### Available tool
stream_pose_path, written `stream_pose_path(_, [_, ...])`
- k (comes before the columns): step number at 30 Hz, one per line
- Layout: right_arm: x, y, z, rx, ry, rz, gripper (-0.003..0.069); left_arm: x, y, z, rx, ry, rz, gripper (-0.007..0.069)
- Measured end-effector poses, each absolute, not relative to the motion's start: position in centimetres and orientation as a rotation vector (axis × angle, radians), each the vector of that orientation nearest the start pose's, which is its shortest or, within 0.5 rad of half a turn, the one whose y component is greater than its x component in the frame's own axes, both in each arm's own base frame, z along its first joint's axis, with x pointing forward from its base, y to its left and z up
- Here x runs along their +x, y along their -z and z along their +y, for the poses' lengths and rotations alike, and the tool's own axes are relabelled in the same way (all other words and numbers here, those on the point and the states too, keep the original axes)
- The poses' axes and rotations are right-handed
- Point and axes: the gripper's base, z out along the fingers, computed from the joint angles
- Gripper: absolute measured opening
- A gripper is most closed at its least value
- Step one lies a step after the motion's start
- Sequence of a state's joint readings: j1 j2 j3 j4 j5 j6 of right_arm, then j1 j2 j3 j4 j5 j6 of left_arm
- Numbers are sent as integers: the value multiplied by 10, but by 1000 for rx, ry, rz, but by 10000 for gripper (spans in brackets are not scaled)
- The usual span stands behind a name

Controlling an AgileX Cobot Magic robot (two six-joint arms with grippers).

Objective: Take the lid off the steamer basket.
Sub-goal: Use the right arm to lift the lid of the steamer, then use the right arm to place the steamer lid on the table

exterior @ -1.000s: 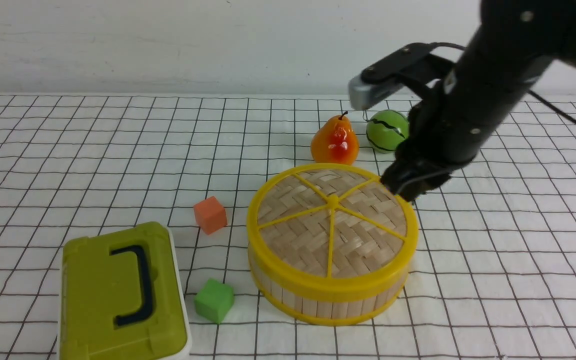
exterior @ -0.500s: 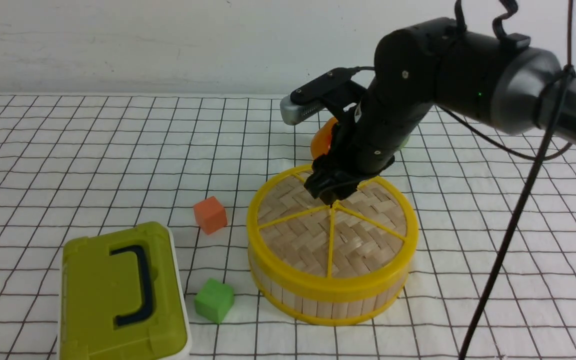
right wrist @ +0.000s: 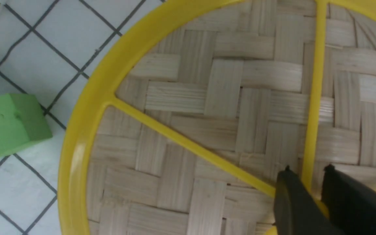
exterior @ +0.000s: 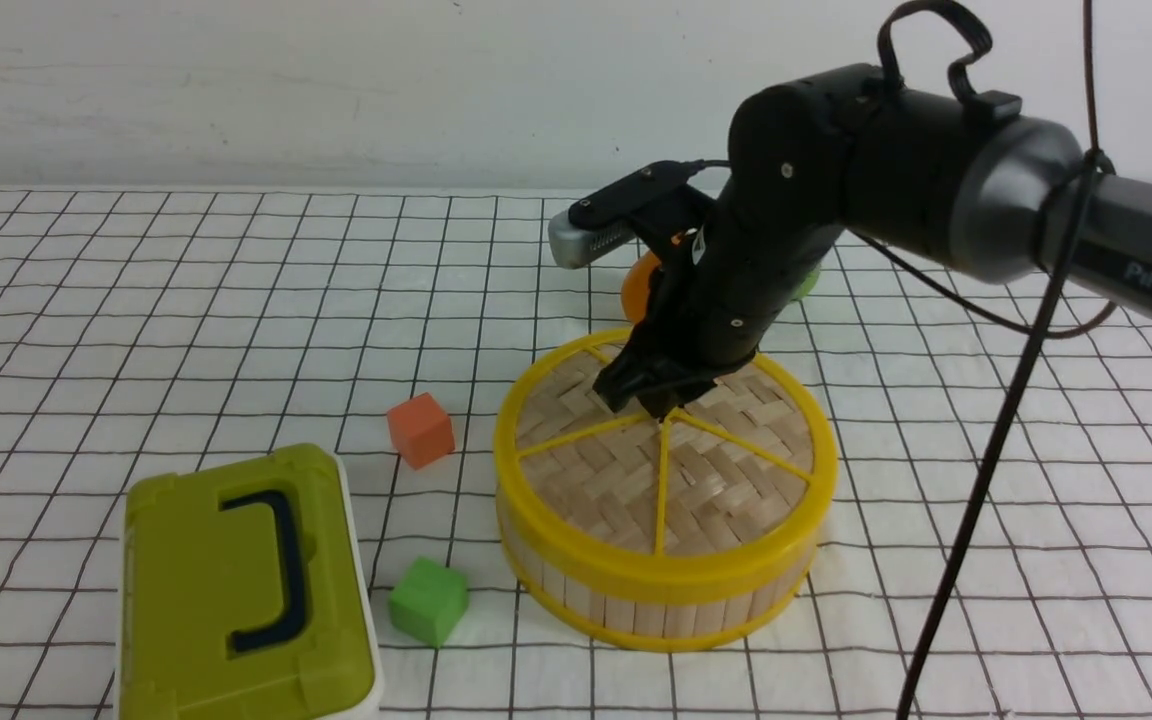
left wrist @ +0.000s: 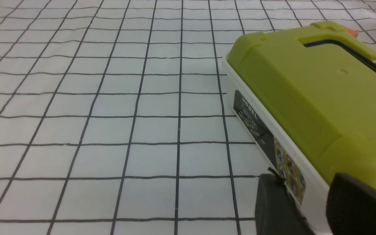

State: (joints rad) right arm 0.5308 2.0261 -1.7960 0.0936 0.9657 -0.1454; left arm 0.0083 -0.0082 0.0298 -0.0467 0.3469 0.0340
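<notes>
The lid [exterior: 636, 480], a woven bamboo disc with a yellow rim and spokes, sits flat on the steamer basket [exterior: 656, 610] at the middle right of the cloth. My right gripper [exterior: 658, 405] comes down on the lid's centre. In the right wrist view its two dark fingers [right wrist: 292, 195] stand close together on either side of the yellow knob [right wrist: 318, 204], where the spokes of the lid [right wrist: 207, 98] meet. My left gripper [left wrist: 308, 182] shows only in its own wrist view, low over the cloth, its fingers apart with nothing between them.
A green box [exterior: 236, 590] with a dark handle lies at the front left, right beside the left gripper [left wrist: 305, 85]. An orange cube [exterior: 420, 428] and a green cube [exterior: 427, 600] sit left of the basket. Behind the right arm, an orange pear [exterior: 639, 285] and a green ball [exterior: 804, 285] peek out.
My right gripper swung from the lid's far right rim to its centre, came down over the knob and narrowed its jaws onto it. The lid and basket have not moved.
</notes>
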Motion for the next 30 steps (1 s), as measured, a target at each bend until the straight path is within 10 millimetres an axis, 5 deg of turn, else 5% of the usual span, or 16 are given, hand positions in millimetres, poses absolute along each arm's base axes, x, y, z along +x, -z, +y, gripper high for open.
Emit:
stream_pose_path(3, [385,-271,234,-856,-235,2560,104,53,-172,-1,-6,16,1852,239])
stream_pose_path(9, [368,-339,220,-834,-235,2455,104,53,-172,-1,-6,16,1852,239])
stream_pose_path(11, [351,-377,199,-797,-236,2415,104,53,-172,-1,-6,16,1852,239])
stream_pose_path(13, [347,-387,187,-770,-229,2419,104,53,-172,-1,-6,16,1852,239])
stream_pose_path(16, [338,-407,142,-654,-188,2448,104,53,-172,-1,-6,16,1852,239])
stream_pose_path(20, [328,-403,92,-496,-137,2490,104,53,-172,-1,-6,16,1852,239])
stream_pose_path(24, [321,-370,46,-325,-85,2548,104,53,-172,-1,-6,16,1852,239])
stream_pose_path(30, [325,-312,21,-204,-76,2625,104,53,-172,-1,-6,16,1852,239])
